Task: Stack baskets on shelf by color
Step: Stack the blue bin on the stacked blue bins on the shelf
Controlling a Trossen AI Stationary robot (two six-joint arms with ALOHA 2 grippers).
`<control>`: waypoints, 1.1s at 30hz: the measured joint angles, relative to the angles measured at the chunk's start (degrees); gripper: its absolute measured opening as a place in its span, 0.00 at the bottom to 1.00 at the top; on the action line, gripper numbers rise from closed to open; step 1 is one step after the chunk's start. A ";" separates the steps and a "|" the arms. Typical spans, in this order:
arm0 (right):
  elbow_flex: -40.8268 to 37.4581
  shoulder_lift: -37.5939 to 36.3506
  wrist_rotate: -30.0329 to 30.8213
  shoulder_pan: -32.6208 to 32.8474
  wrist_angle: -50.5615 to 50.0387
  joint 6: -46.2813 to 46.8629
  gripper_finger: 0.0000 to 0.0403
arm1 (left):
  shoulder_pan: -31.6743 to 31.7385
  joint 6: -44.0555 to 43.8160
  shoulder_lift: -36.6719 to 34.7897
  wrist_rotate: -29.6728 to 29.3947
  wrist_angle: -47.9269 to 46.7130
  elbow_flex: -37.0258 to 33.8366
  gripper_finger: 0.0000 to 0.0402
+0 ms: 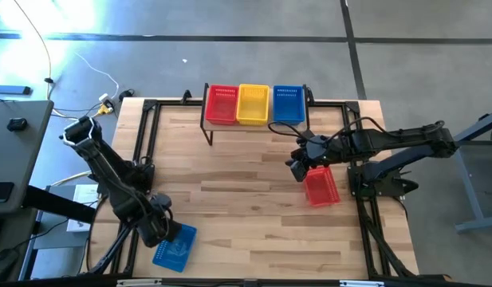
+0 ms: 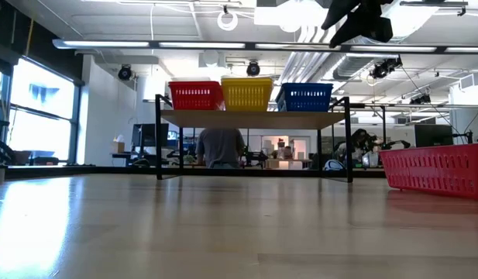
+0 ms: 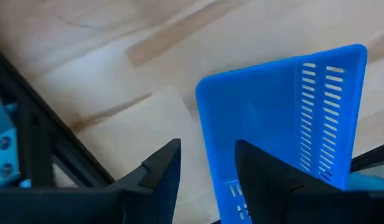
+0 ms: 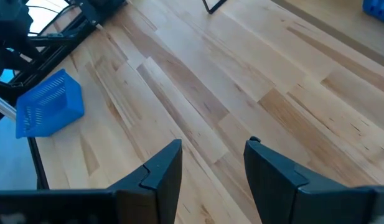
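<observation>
The blue basket [image 1: 175, 247] lies at the tabletop's [image 1: 253, 207] near left corner, long axis slightly askew to the edge, just beside the left gripper [image 1: 160, 229], whose fingers stand apart, empty. I'd straddle one long wall squarely before closing. The right gripper [image 1: 299, 164] hovers open over the loose red basket [image 1: 320, 186]; the shelf [image 1: 257, 123] holds three baskets

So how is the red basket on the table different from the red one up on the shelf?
The red basket on the table lies alone at the right, askew beside the right gripper. The red basket on the shelf sits raised and square in a row, next to the yellow basket. Both share colour, shape and slotted sides.
</observation>
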 joint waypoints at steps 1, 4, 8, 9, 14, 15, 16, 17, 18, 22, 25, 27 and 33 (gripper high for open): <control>0.00 0.00 0.00 0.00 -0.02 -0.02 0.39 | 0.01 0.00 0.62 0.12 0.63 0.00 0.35; 0.00 0.00 0.00 0.00 -0.01 -0.02 0.39 | 0.04 -0.20 2.63 0.98 1.82 0.00 0.35; 0.00 0.00 0.00 0.00 -0.15 -0.02 0.39 | 0.03 -1.19 5.19 1.86 2.10 0.00 0.35; 0.00 0.00 0.00 0.00 -0.23 0.00 0.39 | 0.03 -1.64 5.70 1.86 2.17 0.00 0.35; 0.00 0.00 0.00 0.00 -0.35 -0.02 0.39 | 0.13 -2.60 8.51 1.84 2.91 0.00 0.35; 0.00 0.00 0.00 0.00 -0.35 -0.02 0.39 | 0.13 -2.93 9.10 1.81 3.31 0.00 0.35; 0.00 0.00 0.00 0.00 -0.35 -0.02 0.39 | 0.12 -3.22 9.55 1.81 3.65 0.00 0.35; 0.00 0.00 0.00 0.00 -0.36 -0.02 0.39 | 0.12 -3.42 10.03 1.81 4.16 0.00 0.35; 0.00 0.00 0.00 0.00 -0.35 -0.02 0.39 | 0.18 -3.47 10.57 1.81 5.06 0.00 0.34; 0.00 0.00 0.01 0.00 -0.36 -0.02 0.39 | 0.67 -4.83 12.74 1.66 7.00 0.02 0.29; 0.00 0.00 0.00 0.00 -0.37 -0.21 0.39 | 1.30 -6.14 13.44 1.48 7.79 0.02 0.21; 0.00 0.00 -0.24 0.00 -0.39 -0.79 0.39 | 2.07 -7.10 13.51 1.19 8.41 0.02 0.15; 0.00 0.00 -2.27 0.02 -0.39 -4.01 0.39 | 5.34 -8.37 12.85 -0.72 9.90 0.07 0.02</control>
